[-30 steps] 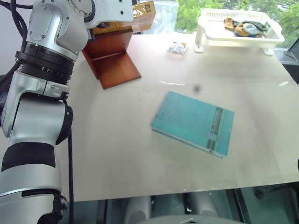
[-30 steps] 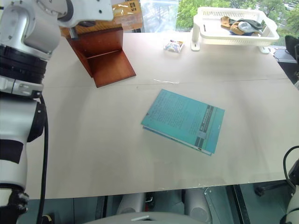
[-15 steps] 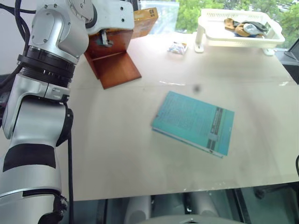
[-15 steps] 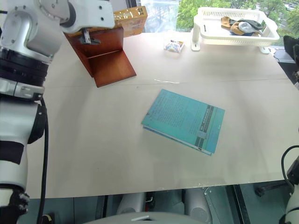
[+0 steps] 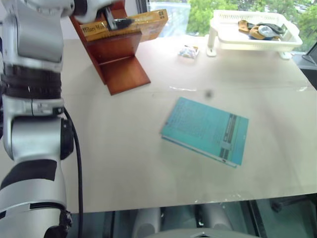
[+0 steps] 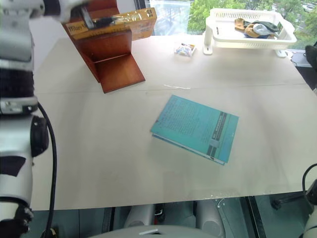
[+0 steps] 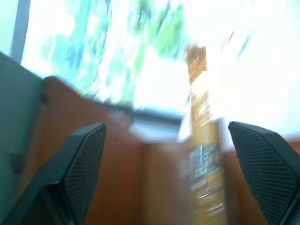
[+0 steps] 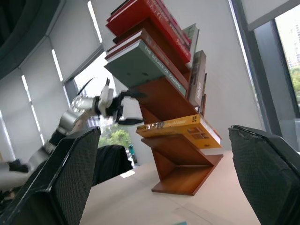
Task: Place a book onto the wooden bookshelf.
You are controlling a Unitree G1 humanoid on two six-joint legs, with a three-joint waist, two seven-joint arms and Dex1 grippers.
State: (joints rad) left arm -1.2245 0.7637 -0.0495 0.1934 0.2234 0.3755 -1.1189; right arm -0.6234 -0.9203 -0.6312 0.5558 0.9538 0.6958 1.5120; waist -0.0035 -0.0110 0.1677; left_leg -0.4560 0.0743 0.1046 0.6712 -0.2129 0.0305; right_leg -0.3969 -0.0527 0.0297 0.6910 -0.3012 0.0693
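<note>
One thick yellow-orange paperback book [image 5: 126,24] rests on the reddish-brown wooden stepped bookshelf [image 5: 119,62], upper left of frame, its end overhanging. Left pincer [image 5: 118,22] gapes wide and empty right beside the spine; a careless retreat could knock it off. Right pincer [image 8: 161,187]: wide apart, empty.

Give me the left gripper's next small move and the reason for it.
Probably draw the left gripper straight back from the wooden bookshelf. The book already lies on a lower shelf, and the gripper's fingers stand open beside its spine end, apart from it in the right wrist view. Nothing is held, so the move most likely left is a clean retreat without nudging the book.
</note>
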